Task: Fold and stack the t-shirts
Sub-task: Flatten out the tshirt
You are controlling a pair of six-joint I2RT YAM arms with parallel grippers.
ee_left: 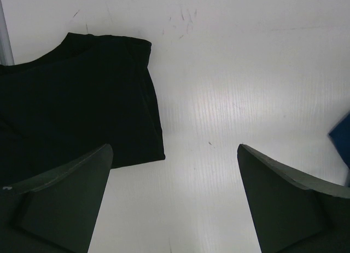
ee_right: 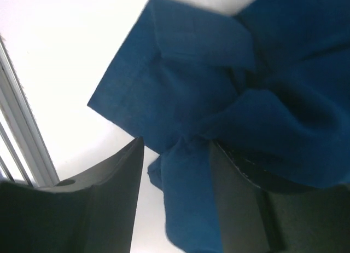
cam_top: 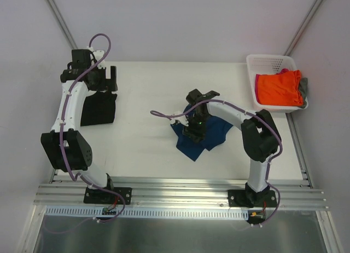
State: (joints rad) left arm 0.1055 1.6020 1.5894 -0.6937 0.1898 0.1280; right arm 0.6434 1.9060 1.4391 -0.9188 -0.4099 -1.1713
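Note:
A black t-shirt (cam_top: 98,108) lies folded flat at the table's left; its edge also shows in the left wrist view (ee_left: 76,99). My left gripper (cam_top: 105,80) hovers just beyond it, open and empty (ee_left: 174,149) over bare table. A navy blue t-shirt (cam_top: 188,146) lies crumpled at the centre. My right gripper (cam_top: 195,124) points down onto it. In the right wrist view its jaws (ee_right: 176,142) stand apart, with a bunched fold of the navy cloth (ee_right: 219,78) between them, draped against the right finger and clear of the left one.
A white plastic basket (cam_top: 270,59) at the back right holds an orange shirt (cam_top: 279,88), with pink (cam_top: 284,72) and grey (cam_top: 303,87) cloth at its edges. Metal rails (cam_top: 180,190) run along the near table edge.

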